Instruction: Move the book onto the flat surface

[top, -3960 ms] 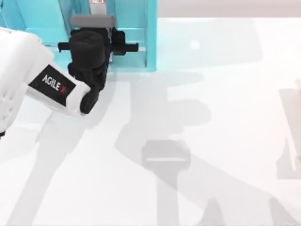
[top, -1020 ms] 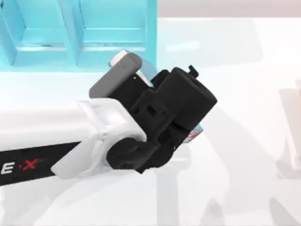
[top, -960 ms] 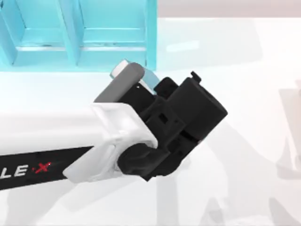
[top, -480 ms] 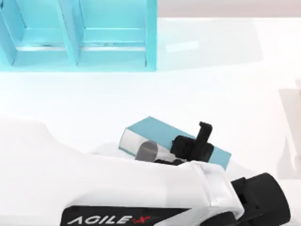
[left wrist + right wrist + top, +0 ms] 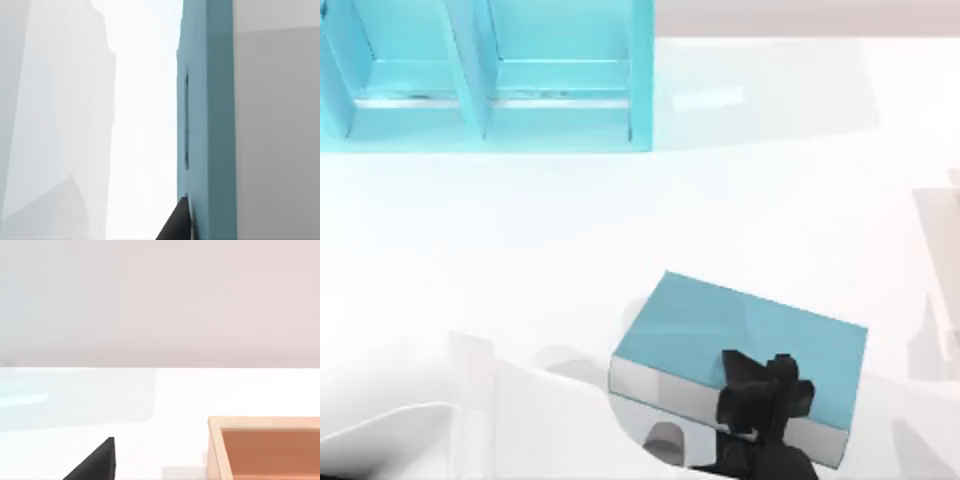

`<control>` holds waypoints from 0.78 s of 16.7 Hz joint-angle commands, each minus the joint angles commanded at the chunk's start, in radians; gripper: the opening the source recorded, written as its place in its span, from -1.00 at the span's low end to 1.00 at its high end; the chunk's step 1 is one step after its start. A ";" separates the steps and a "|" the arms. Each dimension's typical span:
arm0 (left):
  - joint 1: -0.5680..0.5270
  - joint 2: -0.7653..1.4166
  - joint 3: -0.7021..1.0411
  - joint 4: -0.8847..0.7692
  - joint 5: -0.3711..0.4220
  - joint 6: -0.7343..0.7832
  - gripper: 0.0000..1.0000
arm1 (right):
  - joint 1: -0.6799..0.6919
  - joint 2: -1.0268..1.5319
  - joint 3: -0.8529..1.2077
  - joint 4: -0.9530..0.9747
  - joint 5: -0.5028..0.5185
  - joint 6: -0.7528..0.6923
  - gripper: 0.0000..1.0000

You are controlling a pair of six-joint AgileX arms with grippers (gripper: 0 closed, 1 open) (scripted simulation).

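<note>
Now out of the shelf (image 5: 480, 90), book (image 5: 740, 340) low at five o'clock over tabletop (image 5: 620, 220), left gripper (image 5: 760, 400) fingers clamped on its edge.

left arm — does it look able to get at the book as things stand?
Probably yes: it looks already on it. In the top view the left gripper sits over the near edge of the book, which lies low on the white tabletop, away from the turquoise shelf. Nothing stands between them.
</note>
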State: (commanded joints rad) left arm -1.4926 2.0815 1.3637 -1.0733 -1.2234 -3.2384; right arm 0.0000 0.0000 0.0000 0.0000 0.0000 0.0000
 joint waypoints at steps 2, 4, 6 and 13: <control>-0.028 0.026 0.023 -0.044 -0.038 -0.104 -1.00 | 0.000 0.000 0.000 0.000 0.000 0.000 1.00; -0.046 0.042 0.038 -0.071 -0.064 -0.169 -1.00 | 0.000 0.000 0.000 0.000 0.000 0.000 1.00; -0.051 0.046 0.042 -0.079 -0.072 -0.188 -1.00 | 0.000 0.000 0.000 0.000 0.000 0.000 1.00; -0.051 0.049 0.043 -0.089 -0.068 -0.195 -1.00 | 0.000 0.000 0.000 0.000 0.000 0.000 1.00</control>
State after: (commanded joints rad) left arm -1.5435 2.1306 1.4070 -1.1620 -1.2914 -3.4330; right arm 0.0000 0.0000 0.0000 0.0000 0.0000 0.0000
